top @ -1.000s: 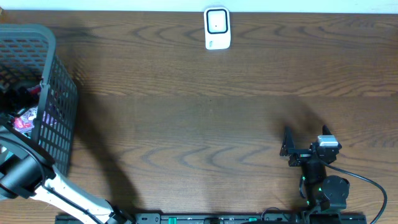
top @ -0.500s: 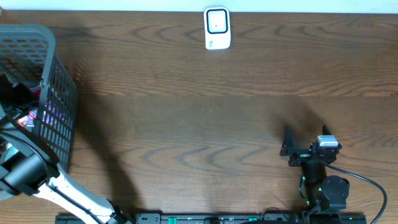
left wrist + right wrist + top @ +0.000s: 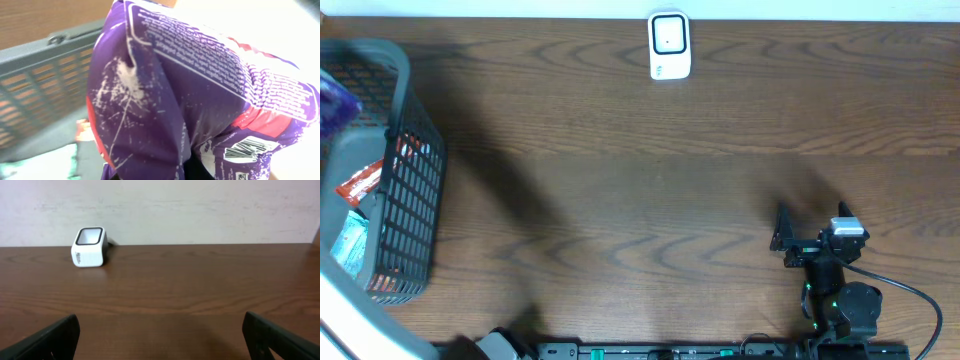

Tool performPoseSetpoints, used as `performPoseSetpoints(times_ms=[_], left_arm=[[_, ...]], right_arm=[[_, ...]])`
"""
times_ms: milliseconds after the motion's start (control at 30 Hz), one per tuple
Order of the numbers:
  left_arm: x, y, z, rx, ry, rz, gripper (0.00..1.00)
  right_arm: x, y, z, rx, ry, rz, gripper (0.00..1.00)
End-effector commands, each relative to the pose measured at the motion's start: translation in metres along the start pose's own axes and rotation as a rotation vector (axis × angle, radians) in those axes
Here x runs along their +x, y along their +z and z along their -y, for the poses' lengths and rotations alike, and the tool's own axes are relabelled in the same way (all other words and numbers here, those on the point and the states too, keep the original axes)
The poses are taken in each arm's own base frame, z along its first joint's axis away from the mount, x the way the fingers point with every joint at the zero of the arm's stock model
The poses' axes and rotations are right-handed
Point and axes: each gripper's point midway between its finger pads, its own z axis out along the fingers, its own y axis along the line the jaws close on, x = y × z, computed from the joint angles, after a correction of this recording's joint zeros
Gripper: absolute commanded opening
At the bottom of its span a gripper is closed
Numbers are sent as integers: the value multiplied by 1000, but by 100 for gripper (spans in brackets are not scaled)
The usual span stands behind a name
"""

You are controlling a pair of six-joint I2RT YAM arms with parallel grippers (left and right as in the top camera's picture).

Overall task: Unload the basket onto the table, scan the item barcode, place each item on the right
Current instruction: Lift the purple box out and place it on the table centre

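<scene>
Now, left claw (image 3: 186, 169) clamped on purple packet (image 3: 190, 100) over grey basket (image 3: 415, 190), right claw (image 3: 161, 339) apart, white scanner (image 3: 669, 45) far off.

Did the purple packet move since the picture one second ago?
Yes. In the overhead view the purple packet has gone from mid-basket toward the far rim of the grey basket.

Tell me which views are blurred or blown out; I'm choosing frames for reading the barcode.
Left wrist: packet close and soft, top right blown out, barcode small at lower right. Overhead: sharp, though the packet blurs at the left edge; broad shadow beside the basket. Right wrist: sharp, even light, scanner clear.
</scene>
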Motion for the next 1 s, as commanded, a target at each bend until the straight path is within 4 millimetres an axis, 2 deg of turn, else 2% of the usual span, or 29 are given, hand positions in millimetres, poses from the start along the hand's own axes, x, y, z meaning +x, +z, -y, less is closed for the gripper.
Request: performPoseSetpoints(times_ms=[0, 100, 200, 267, 300, 367, 433, 567, 700, 733, 833, 967], left_arm=[[1, -31, 52, 254, -112, -17, 7], [16, -59, 104, 483, -50, -72, 7], [46, -78, 150, 650, 17, -171, 7], [73, -85, 174, 709, 61, -256, 7], [99, -88, 190, 746, 108, -333, 7], [134, -89, 204, 762, 164, -440, 7], [177, -82, 211, 715, 212, -558, 7], [239, -60, 222, 621, 316, -681, 7], [292, -41, 232, 554, 406, -790, 7], [318, -31, 236, 527, 444, -840, 7], [353, -9, 235, 452, 502, -888, 7], [396, 20, 223, 339, 574, -957, 7]], right_arm=[[1, 0, 1, 5, 11, 0, 99], [1, 0, 1, 5, 11, 0, 99], [1, 0, 1, 5, 11, 0, 99], [1, 0, 1, 5, 11, 0, 99], [1, 0, 1, 5, 11, 0, 99], [1, 0, 1, 5, 11, 0, 99], [1, 0, 1, 5, 11, 0, 99], [1, 0, 1, 5, 11, 0, 99], [1, 0, 1, 5, 11, 0, 99], [1, 0, 1, 5, 11, 0, 99], [1, 0, 1, 5, 11, 0, 99], [1, 0, 1, 5, 11, 0, 99]])
